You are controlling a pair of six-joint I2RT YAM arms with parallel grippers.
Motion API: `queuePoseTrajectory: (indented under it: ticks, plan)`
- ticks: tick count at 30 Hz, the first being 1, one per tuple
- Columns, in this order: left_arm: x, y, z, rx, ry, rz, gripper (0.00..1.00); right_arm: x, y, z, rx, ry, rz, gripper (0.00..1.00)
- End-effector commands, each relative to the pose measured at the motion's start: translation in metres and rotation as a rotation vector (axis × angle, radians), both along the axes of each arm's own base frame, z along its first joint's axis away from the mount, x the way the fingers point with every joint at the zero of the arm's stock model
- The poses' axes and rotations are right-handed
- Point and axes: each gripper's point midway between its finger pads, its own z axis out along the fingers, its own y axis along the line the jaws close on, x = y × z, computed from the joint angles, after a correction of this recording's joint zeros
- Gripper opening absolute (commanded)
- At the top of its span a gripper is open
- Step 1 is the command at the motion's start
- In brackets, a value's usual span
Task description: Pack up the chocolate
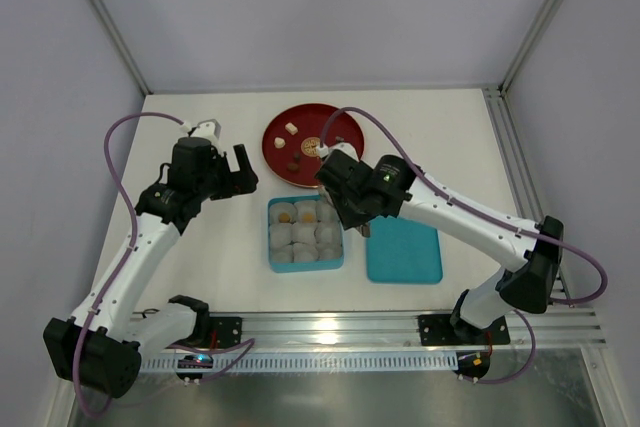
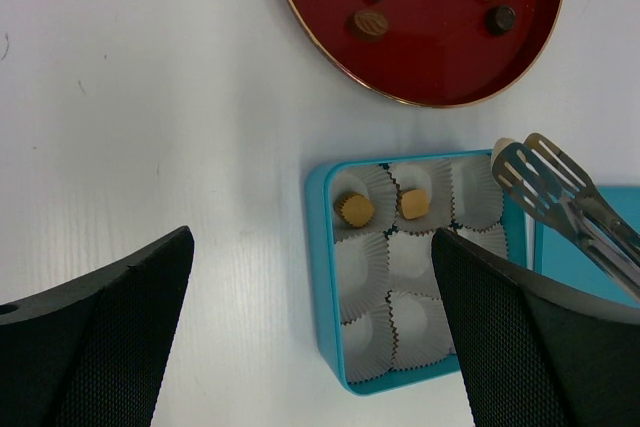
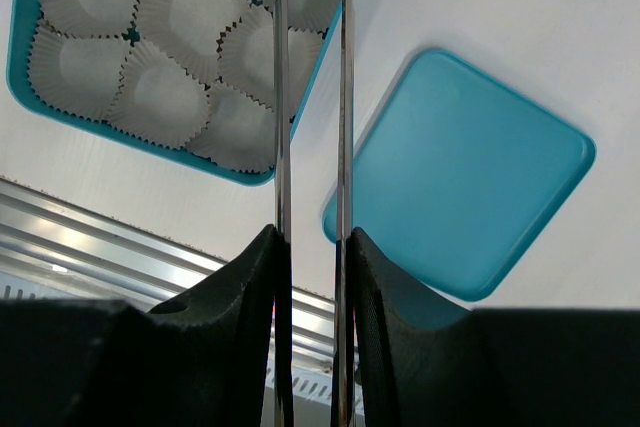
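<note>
Tabletop (image 1: 200, 127): white; carries everything listed below.
Plate (image 2: 330, 47): round, red, with a gold emblem at its centre; sits at the far middle of the tabletop, beyond the box.
Chocolate, on plate (image 2: 369, 23): loose pieces. The left wrist view shows two dark round ones, one brown oblong and one tan. The top view adds two white pieces (image 1: 291, 128) near the far-left rim.
Box (image 2: 322, 277): teal, square, open; sits near the arms, just in front of the plate.
Paper cups (image 2: 362, 269): white, crinkled; they fill the box in a grid.
Chocolate, in box (image 2: 353, 209): two tan pieces, one in each of two neighbouring cups of the far row, at the left and the middle.
Lid (image 3: 470, 177): teal, flat, with rounded corners; lies just to the right of the box.
Tongs (image 2: 545, 175): metal, slotted flat tips; tips are over the far-right cup of the box. A pale bit shows at the tip, but it cannot be told whether it is gripped.
Right gripper (image 3: 310, 237): clenched on the two metal arms of the tongs, which run up between its fingers (image 3: 250, 287); it hangs over the right side of the box.
Left gripper (image 2: 312, 247): spread wide, grasping nothing; it hovers over bare tabletop left of the box and plate.
</note>
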Motion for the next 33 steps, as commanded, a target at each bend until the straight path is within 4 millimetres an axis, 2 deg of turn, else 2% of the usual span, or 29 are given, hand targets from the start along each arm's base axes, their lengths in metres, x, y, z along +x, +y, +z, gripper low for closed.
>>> queuePoseTrajectory:
  ticks: [1, 19, 33]
  plan:
    - [0.004, -0.001, 0.007, -0.024, -0.03, 0.003, 1.0, -0.006, -0.001, 0.007, 0.042, -0.024, -0.019, 0.32]
    - [0.004, -0.001, 0.009, -0.024, -0.033, 0.005, 1.0, -0.016, 0.007, -0.021, 0.023, 0.022, 0.004, 0.32]
    - [0.004, -0.001, 0.008, -0.024, -0.033, 0.005, 1.0, -0.015, 0.008, -0.027, 0.008, 0.028, 0.001, 0.33]
